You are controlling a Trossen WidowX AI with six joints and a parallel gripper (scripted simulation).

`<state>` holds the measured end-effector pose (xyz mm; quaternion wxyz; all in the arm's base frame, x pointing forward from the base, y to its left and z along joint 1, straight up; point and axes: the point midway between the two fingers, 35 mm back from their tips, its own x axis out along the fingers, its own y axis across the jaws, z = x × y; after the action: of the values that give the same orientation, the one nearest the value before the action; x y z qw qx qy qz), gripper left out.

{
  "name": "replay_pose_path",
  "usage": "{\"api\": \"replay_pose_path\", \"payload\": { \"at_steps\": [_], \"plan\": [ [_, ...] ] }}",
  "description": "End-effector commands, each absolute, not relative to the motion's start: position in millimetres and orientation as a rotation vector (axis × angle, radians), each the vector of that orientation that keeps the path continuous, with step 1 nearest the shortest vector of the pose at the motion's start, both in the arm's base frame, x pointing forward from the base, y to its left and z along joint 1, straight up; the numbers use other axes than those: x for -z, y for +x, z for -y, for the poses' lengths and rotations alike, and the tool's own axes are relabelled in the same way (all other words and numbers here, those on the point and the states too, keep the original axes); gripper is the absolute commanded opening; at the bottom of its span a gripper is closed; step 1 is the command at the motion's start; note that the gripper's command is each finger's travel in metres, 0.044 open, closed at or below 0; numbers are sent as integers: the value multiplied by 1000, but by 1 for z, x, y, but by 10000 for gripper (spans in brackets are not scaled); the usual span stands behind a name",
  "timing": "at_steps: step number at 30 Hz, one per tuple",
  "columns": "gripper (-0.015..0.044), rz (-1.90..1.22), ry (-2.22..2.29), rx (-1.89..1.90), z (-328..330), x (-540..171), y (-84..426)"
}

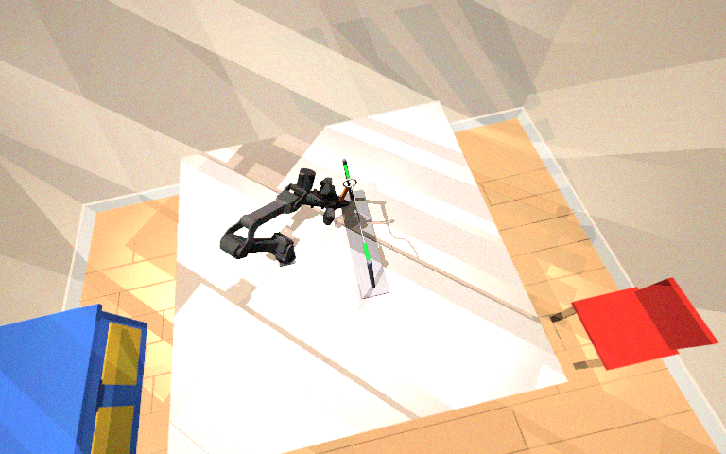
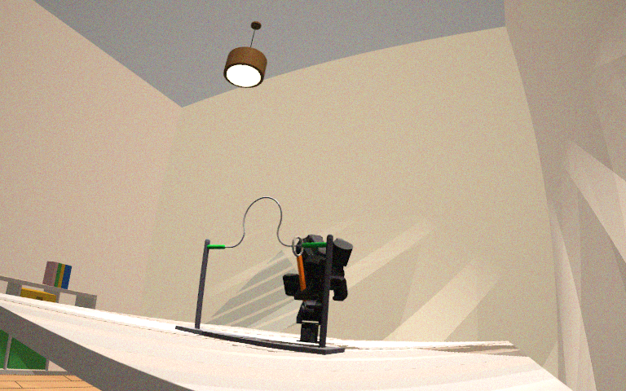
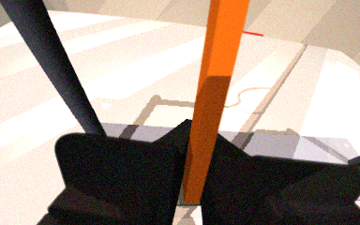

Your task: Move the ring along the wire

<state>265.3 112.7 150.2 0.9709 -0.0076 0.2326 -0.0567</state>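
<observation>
The ring (image 1: 343, 183) (image 2: 293, 246) is around the wire (image 2: 266, 197), at the inner end of the green part (image 1: 347, 171) (image 2: 315, 244) by the right post (image 2: 326, 295) in the exterior view. Whether it touches the wire I cannot tell. The orange handle (image 1: 343, 193) (image 2: 301, 273) (image 3: 217, 84) slants down from the ring. My gripper (image 1: 345, 203) (image 3: 193, 126) is shut on the handle's lower part, below the wire. The other green part (image 1: 366, 252) (image 2: 216, 246) is by the left post (image 2: 201, 285). The ring is outside the wrist view.
The wire rises in a tall arch between the green parts. Both posts stand on a long flat base (image 2: 258, 342) (image 3: 281, 145) on the white table (image 1: 300, 342). In the wrist view a dark post (image 3: 52, 66) stands left of the handle, beyond the left finger.
</observation>
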Motion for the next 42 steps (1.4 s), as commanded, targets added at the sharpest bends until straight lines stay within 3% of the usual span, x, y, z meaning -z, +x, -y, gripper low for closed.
{"api": "replay_pose_path", "payload": {
  "at_steps": [1,42],
  "plan": [
    [-150,-465,-8,116,-118,-152,266],
    [-150,-462,-5,117,-145,-137,266]
  ]
}}
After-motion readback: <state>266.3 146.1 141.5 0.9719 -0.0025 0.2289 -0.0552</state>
